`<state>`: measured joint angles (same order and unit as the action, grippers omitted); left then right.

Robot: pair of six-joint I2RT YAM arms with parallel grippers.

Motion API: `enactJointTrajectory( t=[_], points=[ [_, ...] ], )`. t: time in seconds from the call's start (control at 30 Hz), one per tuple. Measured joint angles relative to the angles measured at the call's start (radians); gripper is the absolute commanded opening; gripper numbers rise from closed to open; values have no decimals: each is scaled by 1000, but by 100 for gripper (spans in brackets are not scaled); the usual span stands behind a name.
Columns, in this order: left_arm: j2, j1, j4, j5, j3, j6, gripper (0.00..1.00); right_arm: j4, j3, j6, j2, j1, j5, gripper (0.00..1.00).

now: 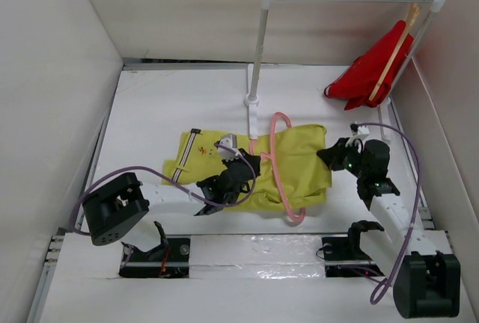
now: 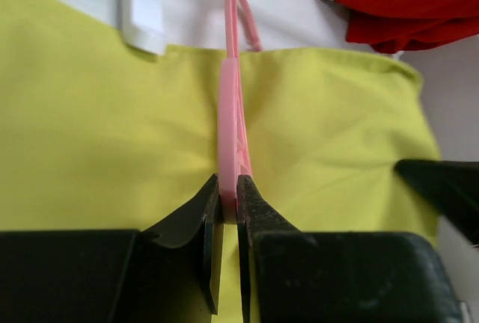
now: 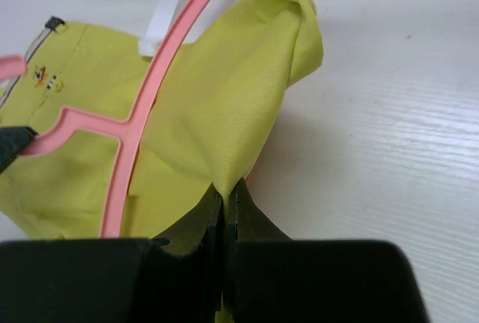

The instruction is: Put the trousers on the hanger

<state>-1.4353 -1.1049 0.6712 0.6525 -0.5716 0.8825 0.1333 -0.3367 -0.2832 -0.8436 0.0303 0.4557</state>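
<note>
Two tools clenched: left tool (image 2: 228, 192) grips pink hanger (image 2: 229, 106) edge-on; right tool (image 3: 224, 196) pinches trousers (image 3: 217, 114) at fabric edge. Trousers spread on counter (image 1: 165, 99), hanger across them. Fabric likely soft, light, limp; grasp near edge. Hanger thin, probably stiff, slippery.

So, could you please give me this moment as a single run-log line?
left claw: shut on hanger | right claw: shut on trousers edge | hanger: across trousers on table | trousers: not yet hung
</note>
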Motion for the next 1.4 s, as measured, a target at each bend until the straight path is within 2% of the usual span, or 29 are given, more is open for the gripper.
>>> enactJointTrajectory(
  t=[0.27, 0.43, 0.7, 0.9, 1.27, 1.33, 1.37, 1.4],
  points=[
    [83, -28, -68, 22, 91, -13, 0, -23, -55, 3, -75, -186, 42, 0],
    [133, -33, -127, 22, 105, -17, 0, -14, -79, -28, -171, -235, 62, 0],
    [302, -33, -300, 42, 101, -72, 0, 6, -173, -47, -187, -293, 55, 0],
    [312, -32, -393, 34, 39, -134, 0, 61, -202, -55, -261, -298, 66, 0],
    [268, -33, -460, 18, -135, -277, 0, 132, -113, -57, -281, -297, 38, 0],
    [260, -33, -473, 13, -167, -302, 0, 143, -91, -58, -291, -294, 35, 10],
    [256, -35, -478, 7, -181, -311, 0, 145, -83, -60, -296, -291, 34, 19],
    [253, -35, -483, 0, -192, -319, 0, 145, -76, -63, -298, -289, 34, 40]
  ],
)
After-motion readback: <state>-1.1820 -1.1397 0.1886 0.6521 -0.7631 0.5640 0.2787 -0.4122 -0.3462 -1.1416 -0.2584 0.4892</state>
